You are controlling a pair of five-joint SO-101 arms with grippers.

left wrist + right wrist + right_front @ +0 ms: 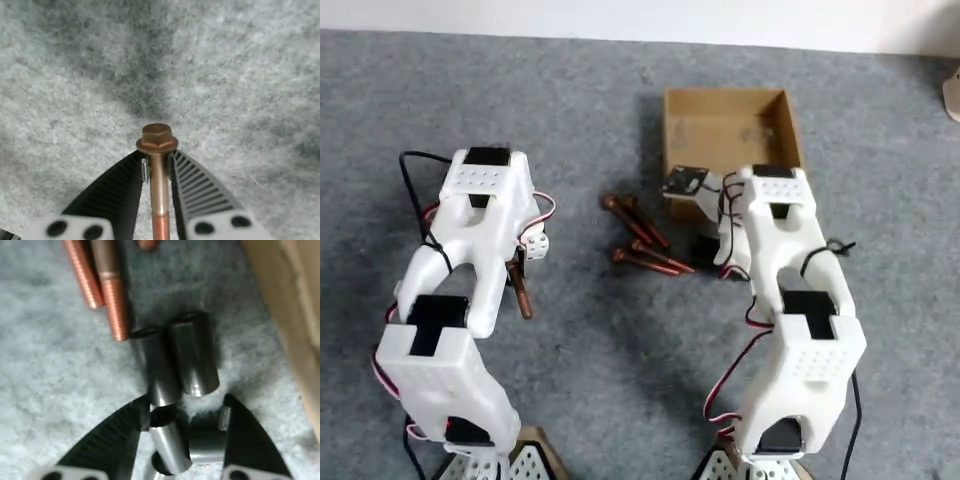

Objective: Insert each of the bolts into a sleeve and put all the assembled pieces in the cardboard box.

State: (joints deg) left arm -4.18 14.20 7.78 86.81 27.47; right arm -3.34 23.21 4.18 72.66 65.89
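My left pincer [159,167] pinching bolt [158,145] just under its head, above grey mat [240,75]. My right pincer [186,415] spread wide around dark sleeves [192,360], maybe touching one, hard to see. Beside cardboard box [720,125] lie loose bolts [648,236].

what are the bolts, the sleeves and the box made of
Bolts: metal with a copper-coloured finish, probably plating; smooth sheen, hex flange head and cut threads.
Sleeves: dark metal tubes, likely steel; bright glints run along their smooth sides.
Box: plain brown cardboard, matte, with thin flat walls.
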